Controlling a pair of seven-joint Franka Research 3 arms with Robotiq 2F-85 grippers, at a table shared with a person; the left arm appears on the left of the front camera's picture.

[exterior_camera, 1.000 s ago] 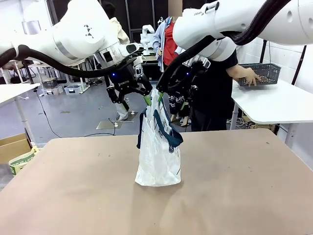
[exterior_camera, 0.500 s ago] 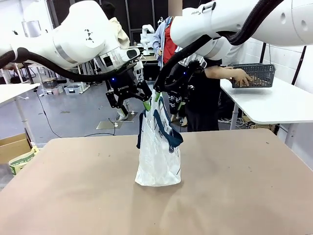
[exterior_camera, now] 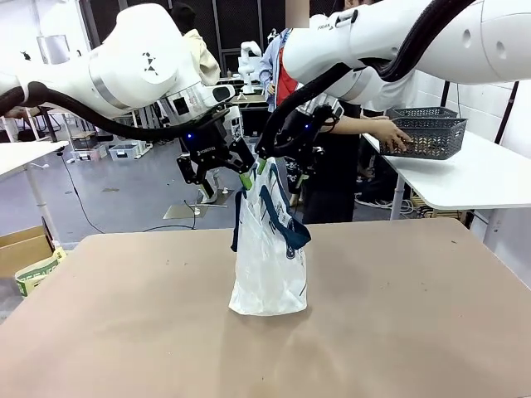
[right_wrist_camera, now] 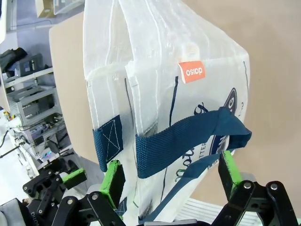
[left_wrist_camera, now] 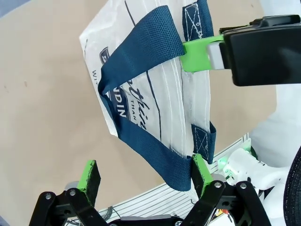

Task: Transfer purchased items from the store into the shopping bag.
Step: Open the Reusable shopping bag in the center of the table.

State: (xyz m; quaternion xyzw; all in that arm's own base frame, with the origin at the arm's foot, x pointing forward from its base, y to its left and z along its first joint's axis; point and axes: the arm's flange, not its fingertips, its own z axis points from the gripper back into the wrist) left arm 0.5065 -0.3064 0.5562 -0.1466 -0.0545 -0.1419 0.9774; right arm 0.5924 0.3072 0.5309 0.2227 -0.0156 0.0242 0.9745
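Whitish shopping bag, two navy handles, two open hands.

- Front view: fixed at the near edge of the table, roughly level, facing 12 o'clock toward the person. The shopping bag stands dead centre at middle range.
- Left wrist view: very close above the bag, facing steeply down, with the table at 9 o'clock.
- Right wrist view: equally close, facing down the bag's side, with the table at 2 o'clock.
- All three views share the bag and the table.
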